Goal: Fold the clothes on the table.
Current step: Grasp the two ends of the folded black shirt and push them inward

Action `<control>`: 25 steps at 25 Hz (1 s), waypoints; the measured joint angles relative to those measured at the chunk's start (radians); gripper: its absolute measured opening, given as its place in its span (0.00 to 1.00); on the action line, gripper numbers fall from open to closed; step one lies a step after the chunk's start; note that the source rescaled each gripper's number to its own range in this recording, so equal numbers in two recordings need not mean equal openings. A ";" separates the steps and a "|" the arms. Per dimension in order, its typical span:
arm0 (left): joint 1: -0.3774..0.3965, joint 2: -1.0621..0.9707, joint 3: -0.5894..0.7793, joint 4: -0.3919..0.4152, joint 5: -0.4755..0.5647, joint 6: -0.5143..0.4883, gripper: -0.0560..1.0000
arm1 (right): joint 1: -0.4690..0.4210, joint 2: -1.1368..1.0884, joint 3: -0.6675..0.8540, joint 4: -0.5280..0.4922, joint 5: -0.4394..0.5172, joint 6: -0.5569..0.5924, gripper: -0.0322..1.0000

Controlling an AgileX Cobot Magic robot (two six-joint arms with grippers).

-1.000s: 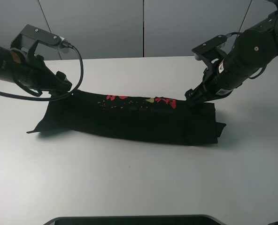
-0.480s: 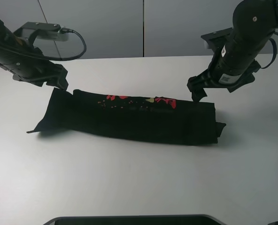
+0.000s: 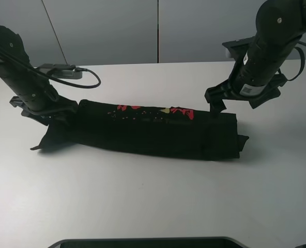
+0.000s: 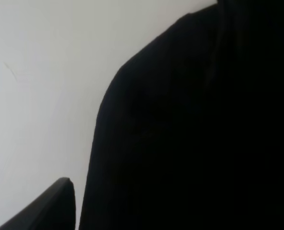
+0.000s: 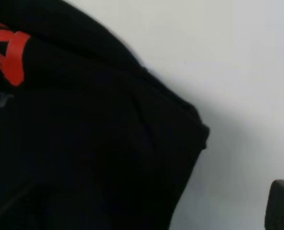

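**Asker:** Where does the shirt lie from you?

**Me:** The black T-shirt (image 3: 153, 132) lies as a long band on the white table (image 3: 153, 206), its long axis running left to right between my 2 arms. My left gripper (image 3: 54, 114) is low at its left end. My right gripper (image 3: 215, 105) hangs just over the far edge near the right end. Each arm is nearer its own end, so I judge that folding the ends inward comes next.

**Asker:** Are you holding anything?

**Me:** No, both grippers are open. Each wrist view shows black cloth.

**Asker:** What differs from 1 s ago?

**Me:** Then my left gripper was higher above the shirt's left end. My left has come down, and my right has lifted slightly. The shirt has not moved.
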 joint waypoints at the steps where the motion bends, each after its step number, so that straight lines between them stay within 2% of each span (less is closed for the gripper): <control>1: 0.000 0.009 0.000 0.000 0.000 0.000 0.89 | 0.000 0.000 0.000 0.017 0.000 0.000 1.00; 5: 0.000 0.041 0.000 0.000 -0.004 0.000 0.89 | 0.000 0.004 -0.002 0.057 0.014 0.018 1.00; 16: 0.000 0.051 -0.004 0.002 -0.005 0.000 0.89 | 0.000 0.038 0.000 0.056 0.042 0.071 1.00; 20: 0.000 0.051 -0.004 0.002 -0.005 0.000 0.89 | 0.000 0.038 0.053 0.056 0.042 0.100 1.00; 25: 0.000 0.051 -0.004 0.002 -0.005 0.000 0.89 | 0.000 0.038 0.120 0.059 -0.023 0.157 1.00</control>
